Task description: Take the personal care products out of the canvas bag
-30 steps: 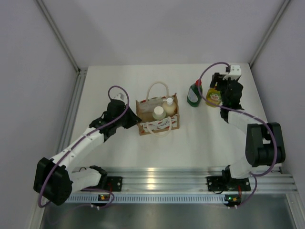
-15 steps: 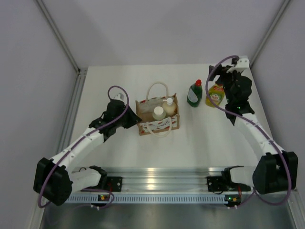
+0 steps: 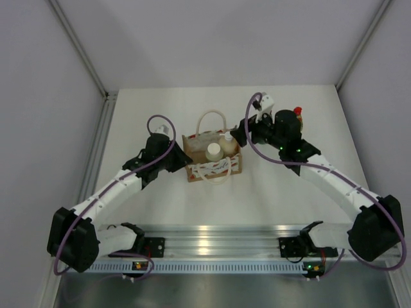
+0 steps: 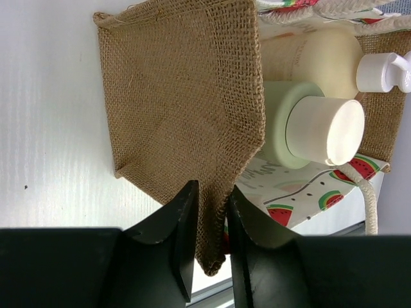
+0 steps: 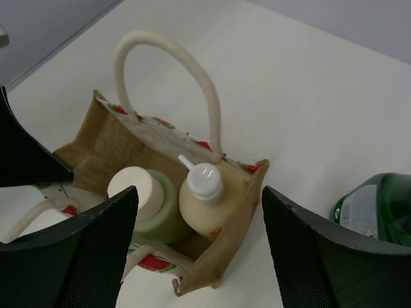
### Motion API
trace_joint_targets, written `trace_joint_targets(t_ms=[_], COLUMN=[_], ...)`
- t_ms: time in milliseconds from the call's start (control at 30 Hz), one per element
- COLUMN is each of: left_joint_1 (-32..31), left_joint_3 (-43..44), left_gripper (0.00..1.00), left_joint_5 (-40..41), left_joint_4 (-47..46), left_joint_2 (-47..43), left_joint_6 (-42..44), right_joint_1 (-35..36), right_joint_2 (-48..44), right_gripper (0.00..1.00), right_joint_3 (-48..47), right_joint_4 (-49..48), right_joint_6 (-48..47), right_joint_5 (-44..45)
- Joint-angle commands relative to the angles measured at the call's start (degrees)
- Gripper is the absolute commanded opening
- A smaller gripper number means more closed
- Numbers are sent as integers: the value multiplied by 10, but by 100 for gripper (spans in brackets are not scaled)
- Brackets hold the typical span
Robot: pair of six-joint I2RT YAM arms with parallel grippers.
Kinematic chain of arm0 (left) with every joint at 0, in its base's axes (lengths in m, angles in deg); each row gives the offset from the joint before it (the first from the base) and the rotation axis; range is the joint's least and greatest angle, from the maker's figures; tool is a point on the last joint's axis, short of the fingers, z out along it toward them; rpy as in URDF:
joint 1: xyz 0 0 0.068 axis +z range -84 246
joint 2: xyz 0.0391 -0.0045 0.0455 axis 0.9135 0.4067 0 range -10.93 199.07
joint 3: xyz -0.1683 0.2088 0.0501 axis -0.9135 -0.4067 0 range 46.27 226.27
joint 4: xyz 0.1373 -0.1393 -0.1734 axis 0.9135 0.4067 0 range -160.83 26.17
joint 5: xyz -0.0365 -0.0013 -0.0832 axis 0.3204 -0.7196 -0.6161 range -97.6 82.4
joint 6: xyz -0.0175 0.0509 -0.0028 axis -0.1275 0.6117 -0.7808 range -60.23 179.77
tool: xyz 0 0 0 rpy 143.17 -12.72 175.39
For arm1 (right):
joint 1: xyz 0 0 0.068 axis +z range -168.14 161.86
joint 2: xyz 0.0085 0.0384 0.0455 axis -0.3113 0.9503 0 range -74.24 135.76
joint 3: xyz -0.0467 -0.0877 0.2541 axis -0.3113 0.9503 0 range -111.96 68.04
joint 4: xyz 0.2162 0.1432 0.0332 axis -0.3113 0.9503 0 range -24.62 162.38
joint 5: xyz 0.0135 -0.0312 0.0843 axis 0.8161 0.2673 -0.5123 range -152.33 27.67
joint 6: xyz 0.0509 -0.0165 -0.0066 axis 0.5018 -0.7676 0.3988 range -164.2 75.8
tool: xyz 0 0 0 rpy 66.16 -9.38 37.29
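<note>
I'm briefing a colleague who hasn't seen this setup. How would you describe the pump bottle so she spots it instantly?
On the white table, find the tan canvas bag with rope handles. Two bottles stand inside. The pump bottle is the cream one with a white pump spout, not the pale green cylinder with the flat cap.

Shows a white desk boxed in by plain pale grey walls: back wall, left wall, right wall. Carries slim metal strips up from both far corners. Runs a grey metal profile along the left edge. Ends at the near edge in a ribbed aluminium rail, bright with soft glare.
</note>
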Motion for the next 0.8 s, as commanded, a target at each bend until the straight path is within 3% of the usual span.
trace_joint_targets(t_ms=[0, 333, 567, 767], left_joint_1=[-1, -1, -1, 0], left_joint_3=[13, 12, 13, 15], left_gripper=[29, 29, 29, 29], left_joint_5=[3, 4, 4, 2], left_joint_4=[-17, -16, -17, -16], left_joint_2=[8, 11, 12, 12], left_joint_6=[12, 12, 8, 7], right_joint_1=[34, 54, 60, 69], right_joint_2=[31, 120, 148, 168], right_gripper=[75, 70, 61, 59], right_joint_3=[-11, -50, -43, -51], right_joint_4=[24, 30, -21, -26], right_joint_6=[-38, -82, -79, -90], right_joint_5=[-30, 27, 34, 45])
